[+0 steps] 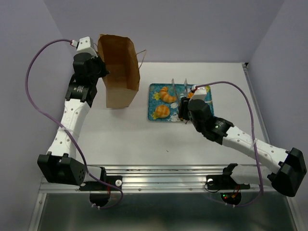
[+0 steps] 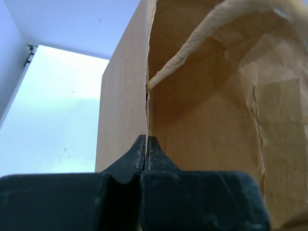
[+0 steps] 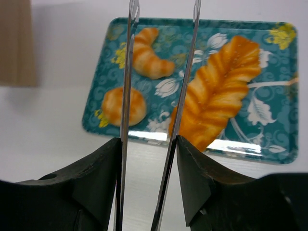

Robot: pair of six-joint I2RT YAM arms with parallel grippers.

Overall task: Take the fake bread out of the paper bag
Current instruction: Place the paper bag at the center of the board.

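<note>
Looks like a robotics lab, a small test booth rather than a home, kitchen or shop. Closed in on three sides by plain lavender walls [image 1: 29, 29] around a flat white table [image 1: 192, 144]. Fitted with a left arm [image 1: 72, 120] and a right arm [image 1: 240, 139], white and black, bolted side by side to an aluminium rail [image 1: 163, 178] at the near edge. Strung with purple cables [image 1: 33, 82] in loose open loops, with exposed circuit boards [image 1: 226, 195] and small lit lamps by the bases. Laid out with staged props only: a brown bag [image 1: 118, 72], a patterned tray [image 1: 155, 96], glossy toy bread [image 1: 161, 111].
</note>
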